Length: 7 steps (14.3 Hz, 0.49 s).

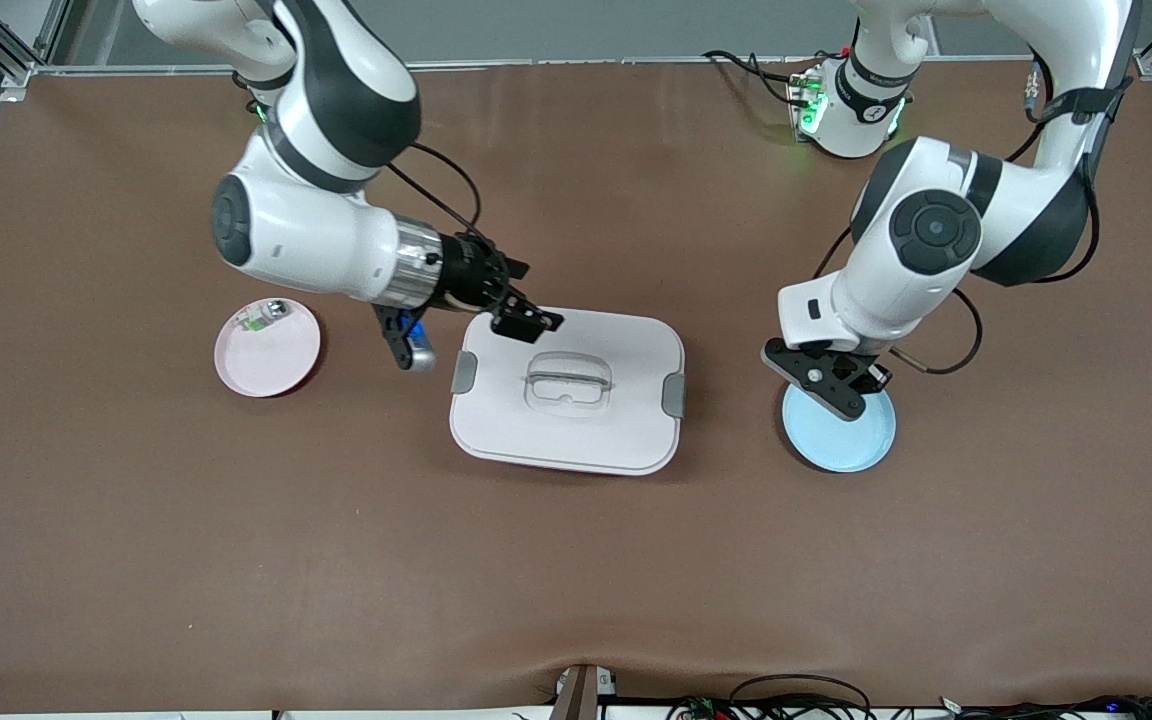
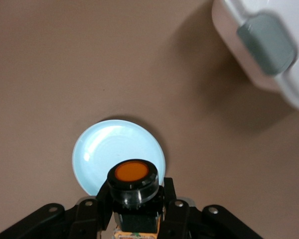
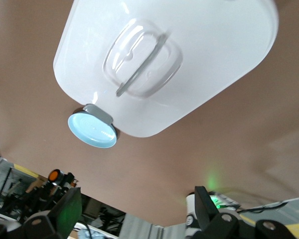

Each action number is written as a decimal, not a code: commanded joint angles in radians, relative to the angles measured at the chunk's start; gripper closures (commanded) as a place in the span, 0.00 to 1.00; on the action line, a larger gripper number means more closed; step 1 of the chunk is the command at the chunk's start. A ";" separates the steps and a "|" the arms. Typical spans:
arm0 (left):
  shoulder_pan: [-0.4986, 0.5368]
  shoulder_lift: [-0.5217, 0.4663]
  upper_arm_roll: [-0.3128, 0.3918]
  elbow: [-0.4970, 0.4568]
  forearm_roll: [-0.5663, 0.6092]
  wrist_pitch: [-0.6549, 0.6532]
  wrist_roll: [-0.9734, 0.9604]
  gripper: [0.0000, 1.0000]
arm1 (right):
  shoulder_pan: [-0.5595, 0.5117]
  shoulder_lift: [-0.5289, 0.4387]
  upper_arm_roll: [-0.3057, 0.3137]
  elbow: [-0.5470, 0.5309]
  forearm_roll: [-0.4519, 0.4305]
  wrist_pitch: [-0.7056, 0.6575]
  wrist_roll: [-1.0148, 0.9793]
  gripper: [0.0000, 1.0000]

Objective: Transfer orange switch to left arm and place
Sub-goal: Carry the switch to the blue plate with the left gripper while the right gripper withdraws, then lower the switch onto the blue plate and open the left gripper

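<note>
The orange switch point(image 2: 132, 183), black with an orange end, is clamped between my left gripper's fingers. My left gripper point(image 1: 829, 383) hangs over the light blue plate point(image 1: 851, 432), which also shows in the left wrist view point(image 2: 114, 149). In the front view the switch is hidden under that gripper. My right gripper point(image 1: 526, 322) is open and empty, tilted over the corner of the white lidded box point(image 1: 568, 410) toward the right arm's end. In the right wrist view the box point(image 3: 189, 55) fills the top, and the switch point(image 3: 54, 175) shows small and far off.
A pink plate point(image 1: 271, 355) lies toward the right arm's end of the table with a small green-and-white component point(image 1: 258, 318) on it. The box sits between the two plates. A grey box clip point(image 2: 266, 42) shows in the left wrist view. The table is brown.
</note>
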 commanded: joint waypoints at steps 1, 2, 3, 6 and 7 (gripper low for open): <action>0.001 0.040 -0.005 -0.015 0.074 0.048 0.098 1.00 | -0.058 -0.107 0.011 -0.116 -0.110 -0.073 -0.166 0.00; 0.007 0.048 -0.005 -0.037 0.105 0.078 0.127 1.00 | -0.071 -0.116 0.011 -0.116 -0.177 -0.108 -0.184 0.00; 0.027 0.056 -0.005 -0.064 0.118 0.129 0.156 1.00 | -0.090 -0.124 0.012 -0.116 -0.231 -0.134 -0.206 0.00; 0.054 0.059 -0.005 -0.200 0.127 0.321 0.213 1.00 | -0.159 -0.141 0.011 -0.116 -0.345 -0.235 -0.382 0.00; 0.065 0.066 -0.003 -0.227 0.139 0.364 0.237 1.00 | -0.171 -0.145 0.012 -0.116 -0.395 -0.249 -0.414 0.00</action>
